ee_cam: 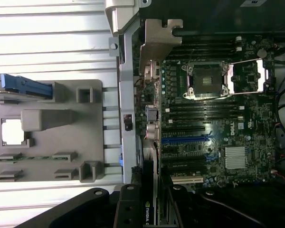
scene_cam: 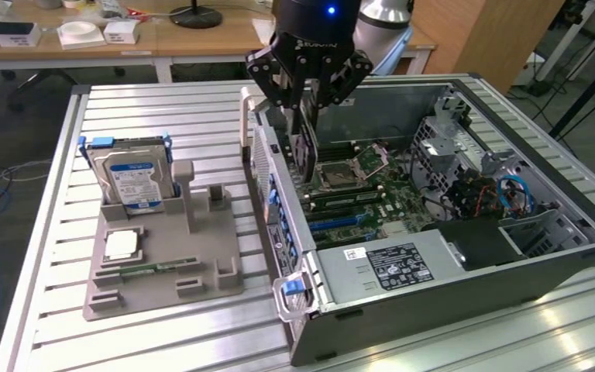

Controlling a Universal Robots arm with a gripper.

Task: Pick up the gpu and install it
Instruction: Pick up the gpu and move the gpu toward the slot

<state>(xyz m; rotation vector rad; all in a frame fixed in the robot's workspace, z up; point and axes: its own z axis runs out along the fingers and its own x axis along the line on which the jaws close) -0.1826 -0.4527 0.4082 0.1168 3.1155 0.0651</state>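
Your slatted metal worktop carries an open computer case lying on its side, with the board facing up. Beside it, toward the exterior view's left, sits a grey parts holder. Inside the case, the motherboard bears a pale "DELL" mark near the blue slots. The power supply carries a white printed label whose text you cannot make out. A silver hard drive stands upright in the holder, and its blue-and-white label is also too small to read. Your end effector hangs over the case, close to the wall nearest the holder. Its black fingers are clamped on the gpu, which hangs on edge above the board, clear of the slots. In the wrist view a green-and-white "NVIDIA" mark shows on the card between the fingers.
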